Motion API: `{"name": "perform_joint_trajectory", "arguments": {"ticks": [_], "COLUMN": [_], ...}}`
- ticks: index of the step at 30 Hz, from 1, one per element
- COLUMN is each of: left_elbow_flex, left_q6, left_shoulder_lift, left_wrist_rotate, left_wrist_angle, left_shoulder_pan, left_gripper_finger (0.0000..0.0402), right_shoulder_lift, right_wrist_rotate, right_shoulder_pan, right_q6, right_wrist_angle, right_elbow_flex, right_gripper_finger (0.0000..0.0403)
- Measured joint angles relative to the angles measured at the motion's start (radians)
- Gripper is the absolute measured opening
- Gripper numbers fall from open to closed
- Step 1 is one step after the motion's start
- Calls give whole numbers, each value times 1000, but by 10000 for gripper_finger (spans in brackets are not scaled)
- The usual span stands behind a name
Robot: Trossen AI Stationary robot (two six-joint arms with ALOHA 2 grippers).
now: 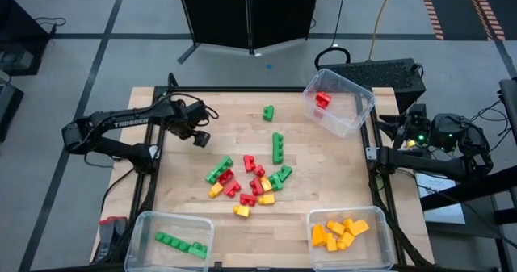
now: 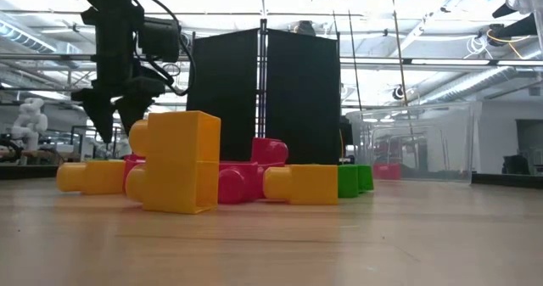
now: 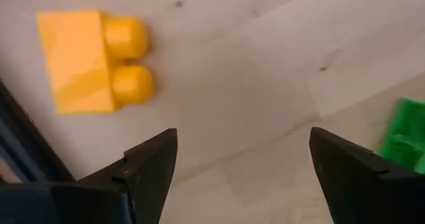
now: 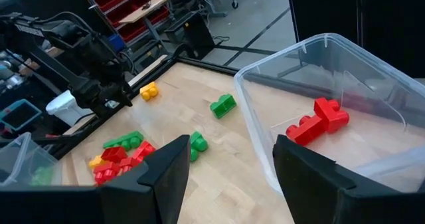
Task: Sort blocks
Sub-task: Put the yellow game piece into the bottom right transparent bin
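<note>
Red, green and yellow blocks lie in a loose pile [image 1: 246, 183] at the table's middle. Two green blocks [image 1: 278, 147] lie apart toward the far edge. My left gripper [image 1: 198, 135] hovers open over the far left of the table and holds nothing. In the left wrist view a single yellow block [image 3: 89, 58] lies on its side just beyond the gripper [image 3: 242, 164]. The right wrist view shows this yellow block [image 4: 149, 90] beside the left gripper. My right gripper [image 4: 229, 177] waits open at the table's right edge, facing the bin with two red blocks [image 4: 319, 121].
A tilted clear bin [image 1: 339, 101] at the far right corner holds two red blocks [image 1: 323, 100]. A bin [image 1: 170, 240] at the near left holds green blocks. A bin [image 1: 349, 236] at the near right holds yellow blocks. Bare wood lies between the pile and the near bins.
</note>
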Motion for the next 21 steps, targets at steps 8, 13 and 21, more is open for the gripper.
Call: {"name": "perform_joint_trajectory", "arguments": {"ticks": [8, 13, 21], "left_elbow_flex": [0, 0, 0], "left_q6": [22, 25, 62], "left_shoulder_lift": [0, 0, 0], "left_wrist_rotate": [-30, -37, -46], "left_wrist_angle": [2, 16, 9], "left_shoulder_pan": [0, 0, 9], "left_gripper_finger": [299, 299, 302], "right_shoulder_lift": [0, 0, 0], "right_wrist_rotate": [33, 51, 50], "right_shoulder_pan": [0, 0, 0], "right_q6": [-1, -3, -5], "right_wrist_angle": [-2, -2, -2], "right_elbow_flex": [0, 0, 0], "right_gripper_finger": [208, 208, 208]}}
